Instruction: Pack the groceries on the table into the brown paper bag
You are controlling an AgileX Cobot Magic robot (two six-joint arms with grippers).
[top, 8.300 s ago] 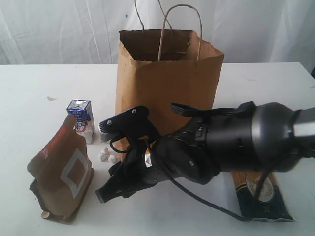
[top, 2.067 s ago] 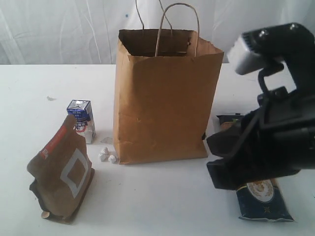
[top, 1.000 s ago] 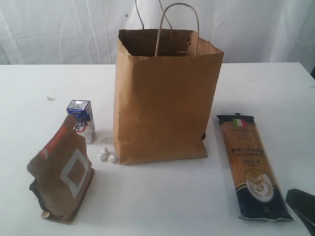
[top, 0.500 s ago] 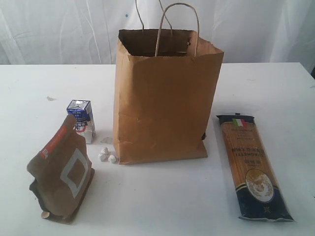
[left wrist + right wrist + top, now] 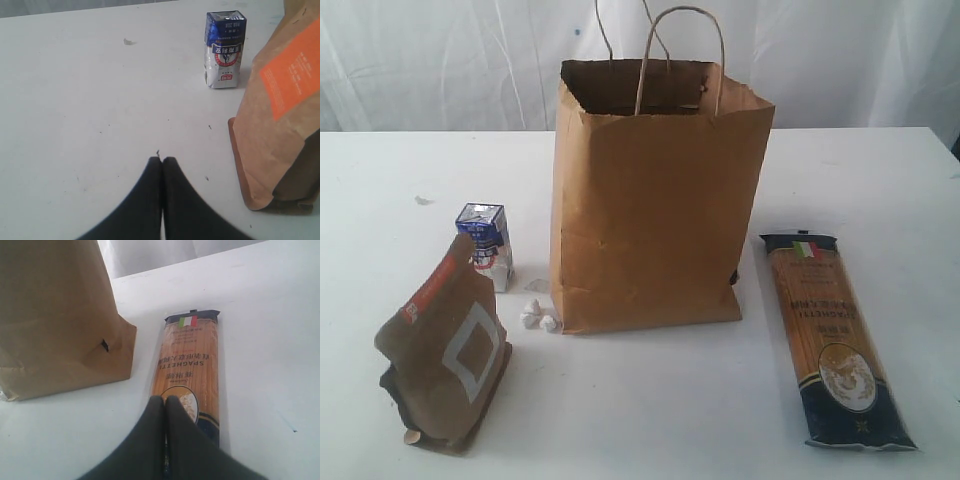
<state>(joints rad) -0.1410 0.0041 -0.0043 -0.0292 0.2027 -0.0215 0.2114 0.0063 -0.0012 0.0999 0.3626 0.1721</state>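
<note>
Though neither arm shows in the wide view, the wrist views find the left gripper and right gripper pressed together, empty. Nearest, front left on the table, the brown pouch stands: soft, likely to crumple; take it across the body. Front right the spaghetti pack lies flat: probably light, brittle, slick film; grip at mid-length. Behind the pouch the small blue-white carton stands upright: stiff; pinch its sides. Farthest, the brown paper bag stands open-topped.

open-topped bag, handles arching over its mouth
</note>
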